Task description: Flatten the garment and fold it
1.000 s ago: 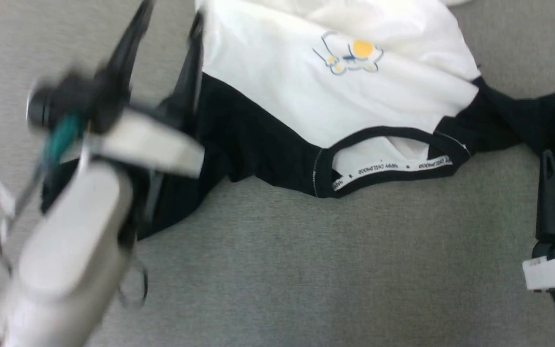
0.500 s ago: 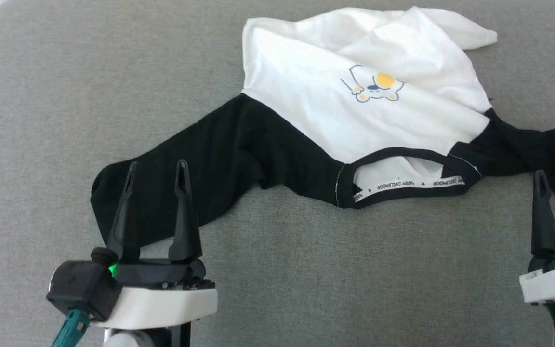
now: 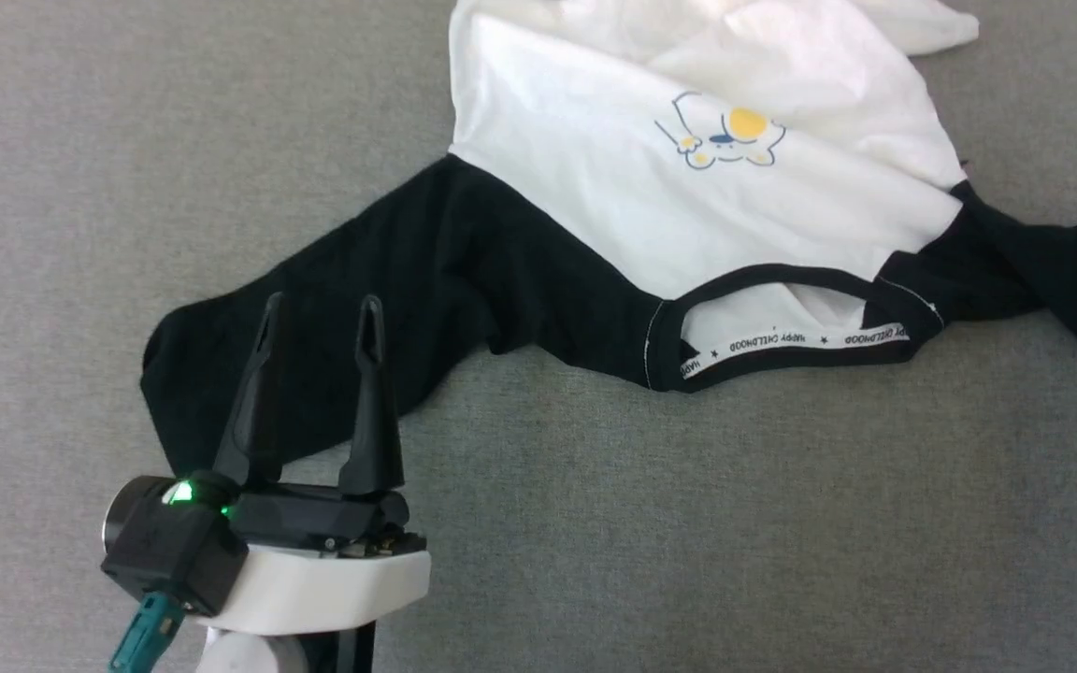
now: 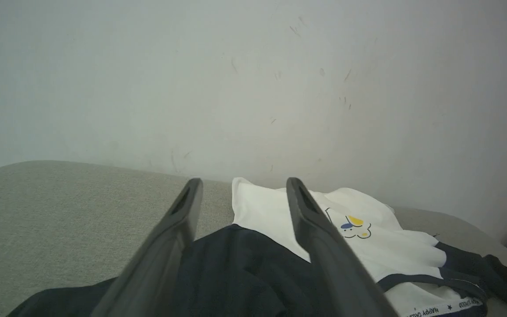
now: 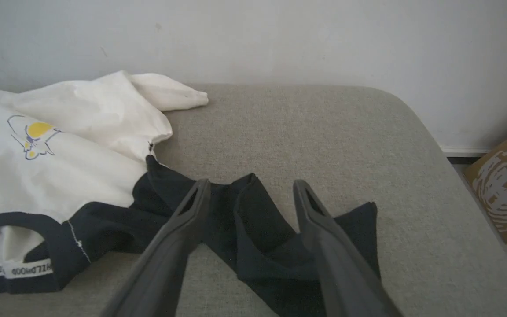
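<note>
While the garment (image 3: 707, 206) sprawls across the far half of the grey cushion (image 3: 688, 523), I see my left gripper (image 3: 321, 304) spread wide and empty over the cushion's left, my right gripper (image 5: 251, 182) likewise spread, empty, over its right end.

Indoor room: grey cushion (image 5: 324, 132), white wall (image 5: 280, 39), carton (image 5: 504, 189).

Head camera looks steeply down; both low wrist cameras face the wall (image 4: 253, 88), sharing the garment (image 3: 688, 206).
</note>
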{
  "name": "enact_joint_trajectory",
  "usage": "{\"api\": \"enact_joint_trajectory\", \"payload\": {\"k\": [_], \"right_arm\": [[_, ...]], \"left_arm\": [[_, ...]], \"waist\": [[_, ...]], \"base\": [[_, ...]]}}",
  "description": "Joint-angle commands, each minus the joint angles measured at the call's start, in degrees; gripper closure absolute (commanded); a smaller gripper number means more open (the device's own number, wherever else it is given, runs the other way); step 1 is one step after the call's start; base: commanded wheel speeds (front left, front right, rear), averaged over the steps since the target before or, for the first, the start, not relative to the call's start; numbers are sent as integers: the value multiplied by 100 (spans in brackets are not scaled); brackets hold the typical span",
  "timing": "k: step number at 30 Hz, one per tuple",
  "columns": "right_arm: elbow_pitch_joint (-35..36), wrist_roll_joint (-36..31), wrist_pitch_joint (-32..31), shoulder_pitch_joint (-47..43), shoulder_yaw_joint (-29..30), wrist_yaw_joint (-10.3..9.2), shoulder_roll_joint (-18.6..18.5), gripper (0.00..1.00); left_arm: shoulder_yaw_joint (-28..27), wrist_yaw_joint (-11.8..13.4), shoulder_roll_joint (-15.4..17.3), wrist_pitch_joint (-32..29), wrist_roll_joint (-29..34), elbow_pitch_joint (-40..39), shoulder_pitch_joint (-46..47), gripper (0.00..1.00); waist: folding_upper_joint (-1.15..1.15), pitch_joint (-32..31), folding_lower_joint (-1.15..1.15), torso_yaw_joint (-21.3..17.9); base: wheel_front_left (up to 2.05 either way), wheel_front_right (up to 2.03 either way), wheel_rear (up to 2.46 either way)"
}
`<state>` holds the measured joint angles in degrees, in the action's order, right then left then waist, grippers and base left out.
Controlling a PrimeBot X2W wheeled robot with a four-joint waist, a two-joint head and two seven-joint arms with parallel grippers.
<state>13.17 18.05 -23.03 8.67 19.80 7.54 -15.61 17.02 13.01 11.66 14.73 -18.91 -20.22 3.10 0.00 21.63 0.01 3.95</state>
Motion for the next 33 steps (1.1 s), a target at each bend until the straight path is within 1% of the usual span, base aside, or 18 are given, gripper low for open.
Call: {"api": "enact_joint_trajectory", "payload": {"k": [1, 3, 5, 7, 9, 10, 11, 12, 16, 19, 21, 24, 27, 30, 33], "right_arm": [[-117, 131, -215, 82, -15, -5, -116, 0], [-289, 307, -653, 42, -161, -5, -373, 0], [-430, 413, -908, 26, -289, -5, -600, 0], [-584, 393, -1003, -3, -448, -5, -843, 0], [-761, 369, -1016, -23, -555, -5, -971, 0], [-844, 406, -1032, -29, -595, -5, -975, 4], [-902, 451, -1022, -15, -597, -5, -948, 57], [-947, 454, -1013, -1, -580, -5, -925, 100], [-881, 413, -858, 131, -537, -5, -982, 100], [-672, 377, -735, 362, -446, -5, -1142, 100], [-539, 352, -754, 601, -422, -5, -1340, 100], [-444, 202, -892, 1046, -566, -5, -1917, 100], [-626, 157, -1111, 1623, -815, -5, -2551, 100], [-970, 20, -1213, 2207, -1043, -5, -3143, 100], [-1503, -206, -1149, 2819, -1266, -5, -3602, 100]], "left_arm": [[-38, -74, -51, 27, 94, 39, 97, 0], [-72, -136, -86, 27, 183, 73, 131, 0], [-106, -183, -111, 27, 269, 92, 156, 0], [-131, -235, -136, 27, 336, 108, 182, 0], [-135, -290, -165, 27, 389, 136, 213, 0], [-137, -313, -182, 27, 410, 149, 228, 0], [-146, -328, -201, 27, 430, 153, 239, 0], [-160, -338, -222, 27, 445, 151, 241, 0], [-225, -384, -286, 27, 490, 163, 188, 0], [-264, -422, -348, 27, 500, 189, 138, 0], [-282, -456, -390, 27, 498, 196, 109, 0], [-290, -517, -440, 27, 511, 198, 87, 0], [-276, -569, -489, 27, 554, 186, 107, 0], [-236, -617, -546, 27, 594, 177, 154, 0], [-180, -663, -608, 27, 628, 192, 218, 0]], "waist": [[0, 213, -1, -46], [0, 307, -1, -45], [0, 381, -1, -45], [0, 431, -1, -30], [0, 457, -1, 7], [0, 459, -1, 28], [0, 459, -1, 43], [0, 456, -1, 55], [0, 408, -1, 76], [0, 326, -1, 103], [0, 279, -1, 135], [0, 282, -1, 212], [0, 408, -1, 336], [0, 612, -1, 469], [0, 833, -1, 603]], "base": [[0, 0, 0], [0, 0, 0], [0, 0, 0], [0, 0, 0], [0, 0, 0], [0, 0, 0], [0, 0, 0], [0, 0, 0], [0, 0, 0], [0, 0, 0], [0, 0, 0], [0, 0, 0], [0, 0, 0], [0, 0, 0], [0, 0, 0]]}}
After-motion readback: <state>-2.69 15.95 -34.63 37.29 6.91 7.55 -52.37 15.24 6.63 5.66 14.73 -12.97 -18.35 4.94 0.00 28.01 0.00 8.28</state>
